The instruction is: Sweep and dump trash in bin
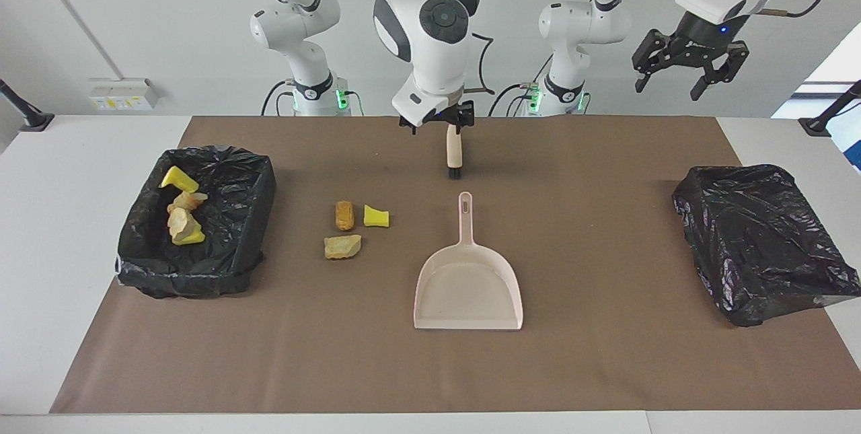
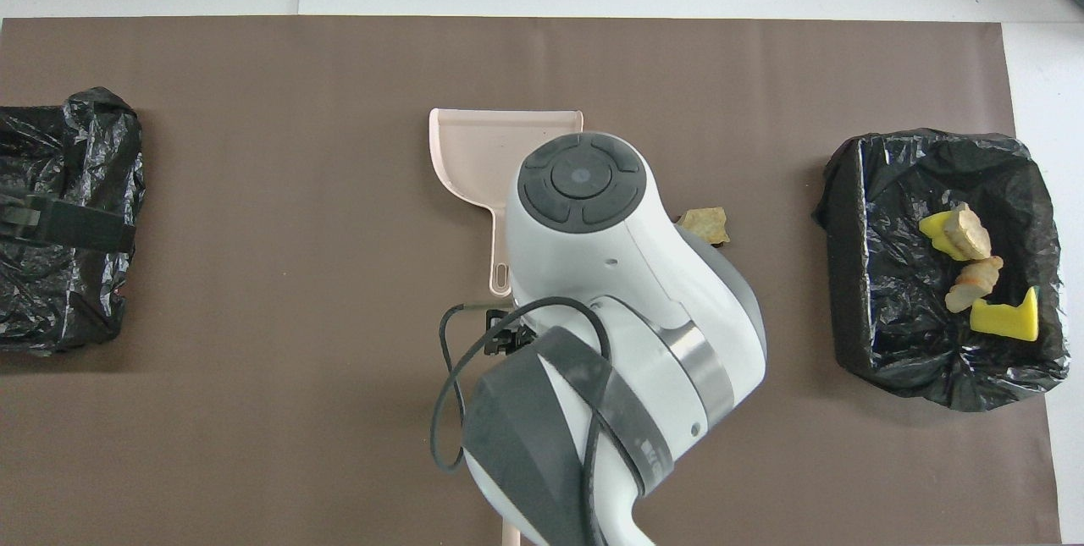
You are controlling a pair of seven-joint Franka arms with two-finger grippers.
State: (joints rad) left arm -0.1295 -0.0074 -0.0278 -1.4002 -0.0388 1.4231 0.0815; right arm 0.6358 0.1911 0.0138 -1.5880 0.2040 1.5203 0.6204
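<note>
Right gripper (image 1: 436, 124): fingers spread wide, nothing between them. It hangs in the air over the handle end of the brush (image 1: 454, 151), at the robots' edge of the brown mat (image 1: 605, 367).

The brush lies lengthwise, its black bristle end pointing at the dustpan (image 1: 469, 286). A strip of bare mat separates the two.

The dustpan sits flat mid-mat and free of any grip. Its handle points toward the robots and its open lip away from them. There is bare mat all round it, widest toward the left arm's end.

Trash: three pieces lie loose on the mat beside the dustpan, toward the right arm's end.
- A brown lump (image 1: 344, 215) and a yellow piece (image 1: 376, 216) lie side by side.
- A tan chunk (image 1: 342, 246) lies just farther from the robots than those two.
- A clear lane runs between this cluster and the dustpan's side wall.
- In the overhead view the right arm covers all but the tan chunk.

Four more pieces (image 1: 181, 212) lie in the black-lined bin (image 1: 134, 245) at the right arm's end. The bin's rim stands apart from the loose cluster.

Left gripper (image 1: 676, 81): waiting, raised high over the left arm's end, fingers apart and empty. A crumpled black bag (image 1: 760, 239) sits at that end, overlapping the mat's edge.
</note>
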